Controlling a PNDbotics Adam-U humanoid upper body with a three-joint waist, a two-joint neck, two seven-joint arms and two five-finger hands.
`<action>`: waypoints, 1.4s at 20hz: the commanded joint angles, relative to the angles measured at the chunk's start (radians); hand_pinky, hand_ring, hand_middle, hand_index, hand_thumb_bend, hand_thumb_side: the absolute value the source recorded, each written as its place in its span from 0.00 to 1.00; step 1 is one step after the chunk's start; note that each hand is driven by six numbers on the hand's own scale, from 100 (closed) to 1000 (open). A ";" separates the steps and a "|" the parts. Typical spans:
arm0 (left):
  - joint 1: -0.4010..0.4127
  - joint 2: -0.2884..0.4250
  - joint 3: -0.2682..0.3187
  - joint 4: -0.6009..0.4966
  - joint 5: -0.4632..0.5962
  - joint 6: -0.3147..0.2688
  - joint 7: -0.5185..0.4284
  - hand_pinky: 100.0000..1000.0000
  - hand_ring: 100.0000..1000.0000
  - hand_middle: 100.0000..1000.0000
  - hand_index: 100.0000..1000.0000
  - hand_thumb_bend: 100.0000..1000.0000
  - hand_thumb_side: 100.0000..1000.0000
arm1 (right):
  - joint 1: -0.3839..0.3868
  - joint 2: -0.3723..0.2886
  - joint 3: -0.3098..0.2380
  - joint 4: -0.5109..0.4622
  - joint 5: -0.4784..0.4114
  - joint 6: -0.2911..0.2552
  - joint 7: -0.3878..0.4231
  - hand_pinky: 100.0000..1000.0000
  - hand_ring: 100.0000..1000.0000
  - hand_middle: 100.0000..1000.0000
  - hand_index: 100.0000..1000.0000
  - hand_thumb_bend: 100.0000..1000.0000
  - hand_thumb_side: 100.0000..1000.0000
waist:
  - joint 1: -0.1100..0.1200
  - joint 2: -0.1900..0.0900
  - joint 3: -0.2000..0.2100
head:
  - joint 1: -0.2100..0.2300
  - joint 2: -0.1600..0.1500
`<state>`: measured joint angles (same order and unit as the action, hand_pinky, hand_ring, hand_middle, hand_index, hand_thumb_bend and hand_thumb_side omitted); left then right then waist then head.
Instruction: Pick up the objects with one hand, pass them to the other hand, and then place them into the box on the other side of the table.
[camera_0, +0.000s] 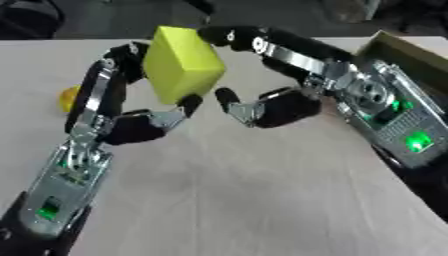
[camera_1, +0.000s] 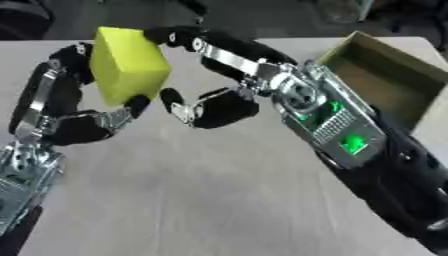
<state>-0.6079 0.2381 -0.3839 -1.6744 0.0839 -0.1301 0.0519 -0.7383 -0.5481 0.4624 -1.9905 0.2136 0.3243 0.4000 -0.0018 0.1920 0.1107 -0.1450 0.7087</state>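
Note:
A yellow-green block is held up above the table. My left hand is shut on it, fingers curled round its left side and thumb under its lower edge. From the right, my right hand reaches in open. Its fingers arch over the block's top right corner and touch it. Its thumb hangs just beside the block's lower right edge. The open cardboard box stands at the table's far right, behind the right forearm.
A small orange-yellow thing lies on the table at the left, partly hidden behind my left hand. The pale table stretches toward the near edge between the two forearms.

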 joint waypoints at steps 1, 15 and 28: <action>-0.025 0.018 0.019 -0.012 0.058 -0.017 -0.027 0.43 0.40 0.24 0.29 0.00 0.00 | -0.015 -0.004 -0.010 -0.009 -0.005 0.013 -0.001 1.00 1.00 0.95 1.00 0.00 0.11 | 0.000 -0.013 0.001 | -0.009 -0.001; -0.002 0.022 0.027 0.047 0.179 0.065 -0.018 0.35 0.37 0.22 0.27 0.01 0.00 | -0.026 0.003 -0.022 -0.009 -0.031 0.041 -0.034 1.00 1.00 0.95 1.00 0.00 0.09 | 0.000 -0.013 -0.002 | -0.021 0.018; 0.011 0.039 0.051 0.103 0.008 0.067 -0.065 0.33 0.35 0.20 0.27 0.08 0.00 | -0.027 -0.002 -0.028 -0.009 -0.046 0.059 -0.038 1.00 1.00 0.95 1.00 0.00 0.09 | -0.002 -0.010 -0.002 | -0.024 0.015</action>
<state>-0.5847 0.2559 -0.3455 -1.5638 0.1184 -0.0624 -0.0037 -0.7481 -0.5397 0.4479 -1.9901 0.1719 0.3808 0.3610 -0.0052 0.1935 0.1090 -0.1682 0.7271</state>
